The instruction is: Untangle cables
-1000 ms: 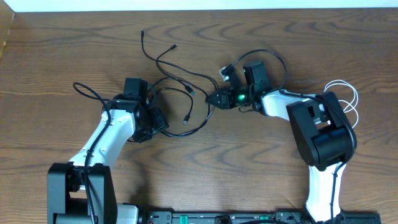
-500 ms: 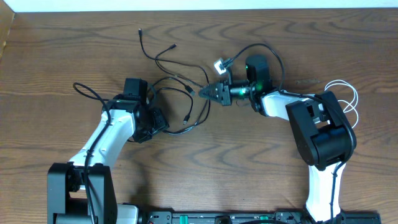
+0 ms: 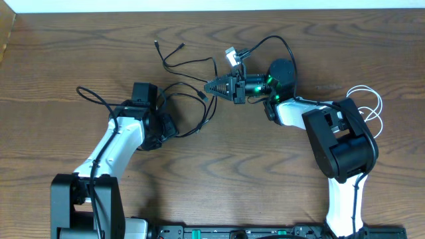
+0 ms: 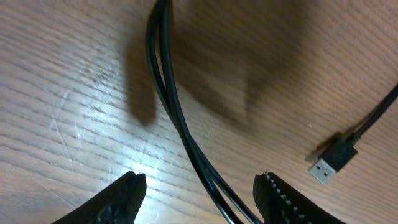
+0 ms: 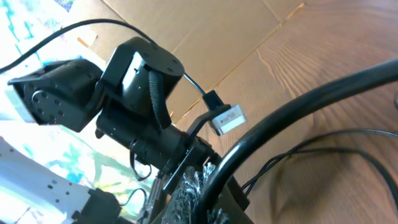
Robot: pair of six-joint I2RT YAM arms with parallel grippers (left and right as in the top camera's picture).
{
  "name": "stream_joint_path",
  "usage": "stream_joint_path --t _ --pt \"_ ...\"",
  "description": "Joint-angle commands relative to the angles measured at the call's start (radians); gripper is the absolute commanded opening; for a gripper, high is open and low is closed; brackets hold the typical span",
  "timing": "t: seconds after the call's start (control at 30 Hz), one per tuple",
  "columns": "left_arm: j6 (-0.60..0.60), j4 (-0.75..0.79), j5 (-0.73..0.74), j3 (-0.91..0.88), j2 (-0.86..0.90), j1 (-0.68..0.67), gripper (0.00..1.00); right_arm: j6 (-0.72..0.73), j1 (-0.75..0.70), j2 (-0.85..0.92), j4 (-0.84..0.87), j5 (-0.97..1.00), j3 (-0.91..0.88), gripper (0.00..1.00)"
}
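Observation:
Thin black cables [image 3: 211,66] lie tangled mid-table, with small plug ends at the back left [image 3: 158,44]. My right gripper [image 3: 210,85] points left, raised, and is shut on one black cable [image 5: 292,106], which arcs across the right wrist view from the closed jaws [image 5: 208,183]. A small camera is mounted beside the jaws. My left gripper [image 3: 174,127] is low over the table and open. Two black strands [image 4: 163,81] run between its fingers [image 4: 127,193] without being pinched. A USB plug [image 4: 326,167] lies to their right. A white cable [image 3: 372,105] loops at the far right.
A thicker black cord [image 3: 93,96] curls at the left arm's elbow. The table's back edge [image 3: 212,9] meets a white wall. Cardboard [image 5: 205,25] shows behind the scene in the right wrist view.
My right gripper has shut on the black cable, risen and swung toward the back left, dragging the cable loops and plug ends with it. The left arm has stayed put.

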Motion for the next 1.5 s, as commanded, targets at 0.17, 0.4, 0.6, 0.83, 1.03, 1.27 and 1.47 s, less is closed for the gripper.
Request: stream_joint_path --t 0.17,0.4,0.6,0.83,1.03,1.27,1.47 --pt "-0.032 0.020 -0.039 -0.039 0.003 0.003 0.59 0.035 0.010 -0.006 -0.026 0.022 0.003 0.02" --pt "-0.075 0.064 0.200 -0.036 0.002 0.027 0.55 -0.018 0.010 -0.006 -0.113 0.036 0.003 0.01" --pt "-0.109 0.054 0.205 -0.038 0.002 0.026 0.48 -0.024 0.011 -0.006 -0.126 0.038 0.003 0.01" --pt "-0.138 0.040 0.194 -0.085 0.002 0.025 0.42 -0.024 0.011 -0.006 -0.126 0.039 0.003 0.02" --pt "-0.137 0.049 0.194 -0.090 0.002 0.025 0.28 -0.024 0.011 -0.006 -0.126 0.038 0.003 0.02" --pt "-0.141 0.071 0.221 -0.090 0.002 0.026 0.34 -0.024 0.011 -0.006 -0.126 0.038 0.003 0.01" --pt "-0.142 0.071 0.309 -0.090 0.002 0.069 0.34 -0.024 0.011 -0.006 -0.126 0.038 0.003 0.01"
